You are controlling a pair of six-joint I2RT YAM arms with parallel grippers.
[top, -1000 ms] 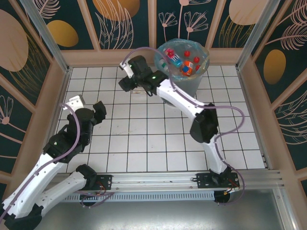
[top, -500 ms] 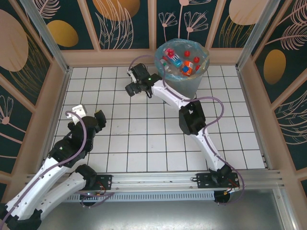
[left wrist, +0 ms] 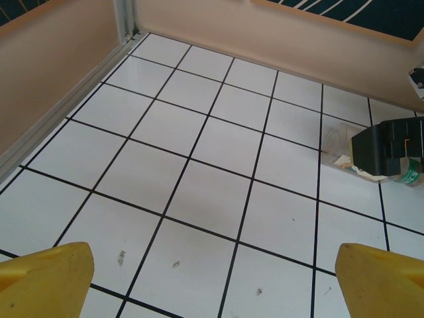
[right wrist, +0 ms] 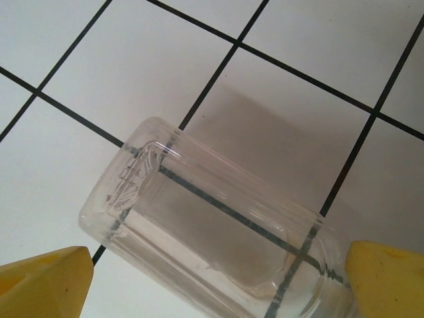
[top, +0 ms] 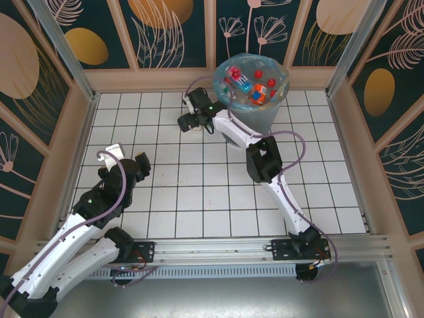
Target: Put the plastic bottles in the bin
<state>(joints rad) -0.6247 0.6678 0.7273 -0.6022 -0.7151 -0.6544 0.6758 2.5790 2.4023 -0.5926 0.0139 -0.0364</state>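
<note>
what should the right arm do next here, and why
Probably lower the right gripper a little and close it on the clear bottle. The right wrist view shows it lying on its side on the tiles between the open fingertips, not yet gripped; the bin stands close by.

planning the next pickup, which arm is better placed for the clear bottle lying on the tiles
Right. The right pincer is open astride the bottle, close to the bin. The left pincer hangs open over bare tiles, well short of it.
</note>
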